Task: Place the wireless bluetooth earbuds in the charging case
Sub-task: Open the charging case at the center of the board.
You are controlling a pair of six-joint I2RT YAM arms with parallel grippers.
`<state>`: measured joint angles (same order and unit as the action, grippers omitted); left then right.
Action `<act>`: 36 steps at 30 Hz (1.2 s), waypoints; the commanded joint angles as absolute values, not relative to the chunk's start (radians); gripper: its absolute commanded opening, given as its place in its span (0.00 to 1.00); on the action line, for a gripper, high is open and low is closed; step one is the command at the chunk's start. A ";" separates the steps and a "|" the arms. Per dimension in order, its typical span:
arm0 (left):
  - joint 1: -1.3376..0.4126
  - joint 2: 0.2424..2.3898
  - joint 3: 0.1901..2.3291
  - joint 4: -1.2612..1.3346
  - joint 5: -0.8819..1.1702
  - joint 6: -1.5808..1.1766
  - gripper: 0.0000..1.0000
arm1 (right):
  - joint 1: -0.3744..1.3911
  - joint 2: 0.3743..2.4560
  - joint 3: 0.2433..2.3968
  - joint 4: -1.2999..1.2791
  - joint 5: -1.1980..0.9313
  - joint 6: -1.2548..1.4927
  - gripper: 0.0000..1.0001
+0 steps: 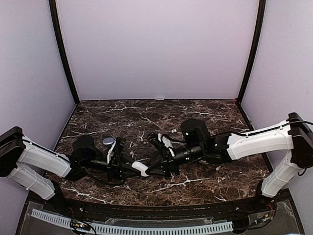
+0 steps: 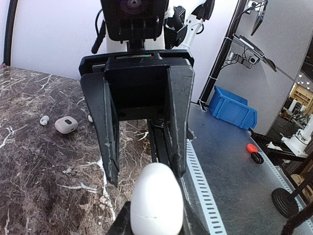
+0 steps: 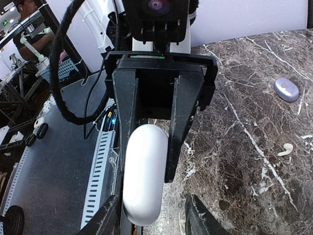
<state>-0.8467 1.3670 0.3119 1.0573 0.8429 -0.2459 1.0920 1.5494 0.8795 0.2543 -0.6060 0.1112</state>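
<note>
A white charging case (image 3: pixel 142 196) is clamped between the fingers of my left gripper, closed, with its seam facing the left wrist view (image 2: pixel 156 200). In the top view the case (image 1: pixel 140 168) hangs low over the near middle of the table, with my left gripper on its left. My right gripper is closing, its fingertips spread on either side of the case's free end without clamping it yet; from above it (image 1: pixel 126 166) is to the case's right. One white earbud (image 3: pixel 285 149) lies on the marble, and another (image 2: pixel 44 120) lies beside a cream case (image 2: pixel 66 125).
A lavender case (image 3: pixel 286 89) lies closed on the marble, left of centre from above (image 1: pixel 108 141). A small white earbud (image 1: pixel 172 131) lies behind the right wrist. The slotted cable rail (image 1: pixel 146 228) runs along the table's near edge. Purple walls enclose the table.
</note>
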 commanded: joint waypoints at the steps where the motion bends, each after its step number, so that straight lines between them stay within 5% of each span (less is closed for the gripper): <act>1: -0.855 1.370 0.342 1.057 0.868 -0.235 0.14 | 1.100 1.572 0.919 0.296 -0.616 0.124 0.44; 36: -0.866 1.365 0.337 1.045 0.877 -0.229 0.15 | 1.062 1.549 0.904 0.262 -0.507 0.150 0.27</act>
